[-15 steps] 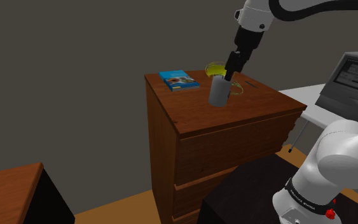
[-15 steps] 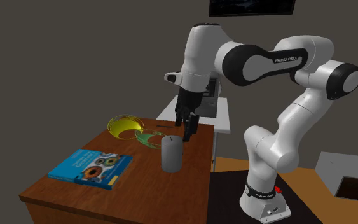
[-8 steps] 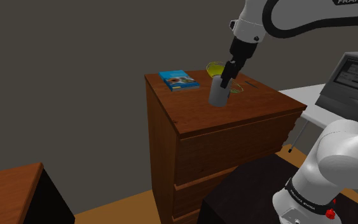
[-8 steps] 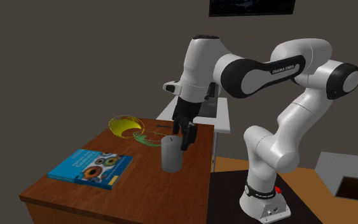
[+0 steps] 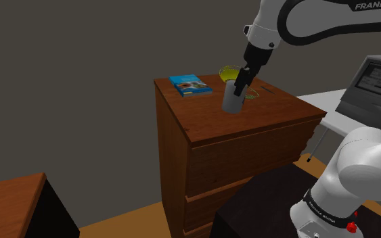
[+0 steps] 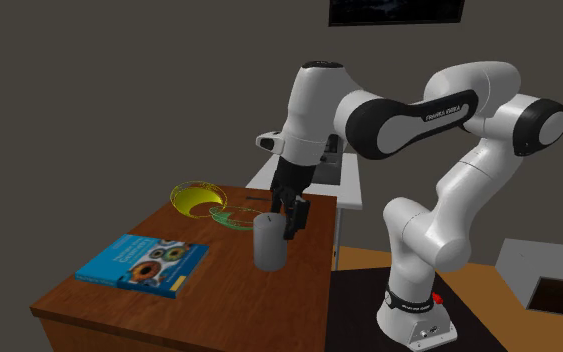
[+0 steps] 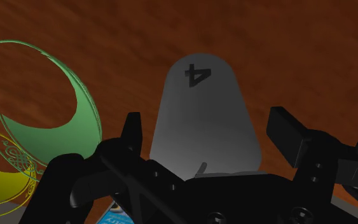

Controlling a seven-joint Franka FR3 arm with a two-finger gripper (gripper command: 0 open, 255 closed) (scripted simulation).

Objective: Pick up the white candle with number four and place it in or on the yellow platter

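Candle (image 7: 204, 108) marked 4, upright on dresser (image 5: 202, 118), between spread fingers (image 7: 133, 132).
Grey-white, long axis vertical, directly under the gripper (image 7: 209, 132); fingers released, one flanking each side of its upper part, no contact seen. Yellow platter (image 6: 195, 197) nearby on the same dresser.

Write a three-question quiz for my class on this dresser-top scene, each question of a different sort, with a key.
1. True or false: the grey candle lies on its side on the wooden dresser.
2. Which thing sits right beside the yellow platter? A) a green dish B) a red mug C) a pair of scissors
3. Fill in: the gripper is at the candle's top, its fingers ____ on either side of it.

Key: 1 false, it stands upright; 2 A; 3 open.
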